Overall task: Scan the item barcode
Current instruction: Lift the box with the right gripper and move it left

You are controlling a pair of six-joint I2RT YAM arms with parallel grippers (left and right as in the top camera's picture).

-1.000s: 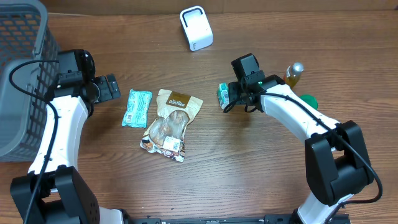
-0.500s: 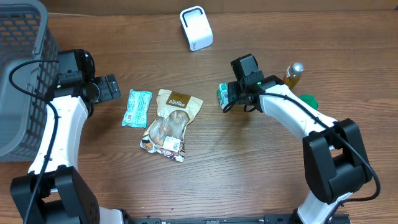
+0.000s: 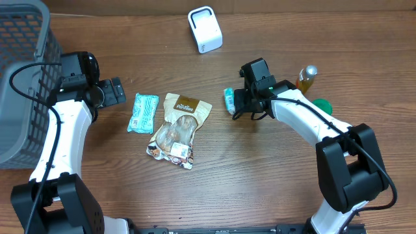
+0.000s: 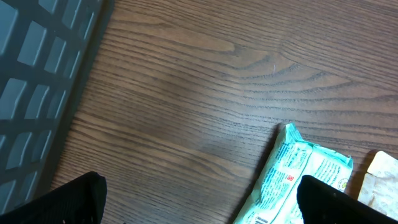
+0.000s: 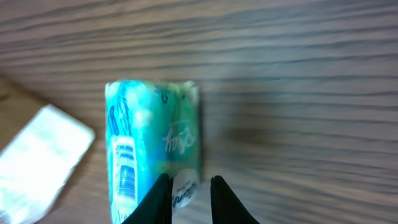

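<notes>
Pinches a green packet in the right gripper, jaws clenched on its lower end, a little right of the brown snack pouch. Shows a barcode on the packet's left face in the wrist view, with the wood-grain surface behind. Holds the left gripper left of the pouch, jaws released wide. Between that gripper and the pouch, flat on the surface, a teal flat pack, just beside the pouch. Beyond the pouch and slightly right, well apart, a white scanner. Far right of the pouch, an amber bottle and a green lid. Far left of the pouch, a grey basket.
</notes>
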